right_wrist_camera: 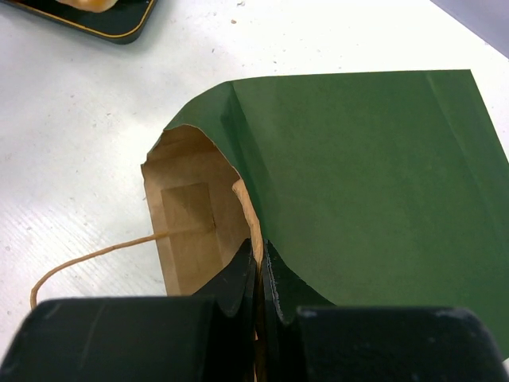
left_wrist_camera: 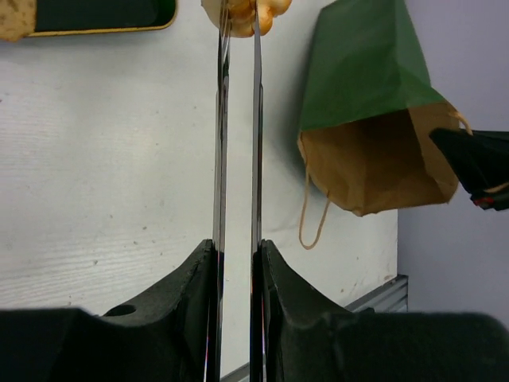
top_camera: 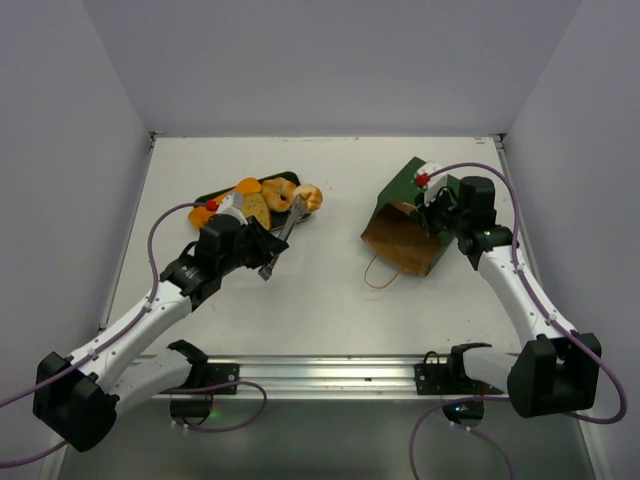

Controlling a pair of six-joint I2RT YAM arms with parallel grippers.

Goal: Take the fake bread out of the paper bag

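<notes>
The paper bag (top_camera: 410, 225) lies on its side at the right, green outside, brown inside, mouth facing the near edge. It also shows in the left wrist view (left_wrist_camera: 366, 95) and the right wrist view (right_wrist_camera: 358, 175); the part of its inside that I can see holds no bread. My right gripper (top_camera: 437, 215) (right_wrist_camera: 260, 255) is shut on the bag's upper twine handle. The fake bread (top_camera: 270, 197) lies piled on the dark green tray (top_camera: 212, 196). My left gripper (top_camera: 268, 240) (left_wrist_camera: 237, 247) is shut on long metal tongs (left_wrist_camera: 256, 119), whose tips reach a golden roll (left_wrist_camera: 274, 9) at the tray's right end.
A twine handle (top_camera: 380, 275) (left_wrist_camera: 310, 215) trails on the table from the bag's mouth. A metal rail (top_camera: 320, 375) runs along the near edge. White walls close in the table at the left, back and right. The tray's corner shows in the right wrist view (right_wrist_camera: 119, 28).
</notes>
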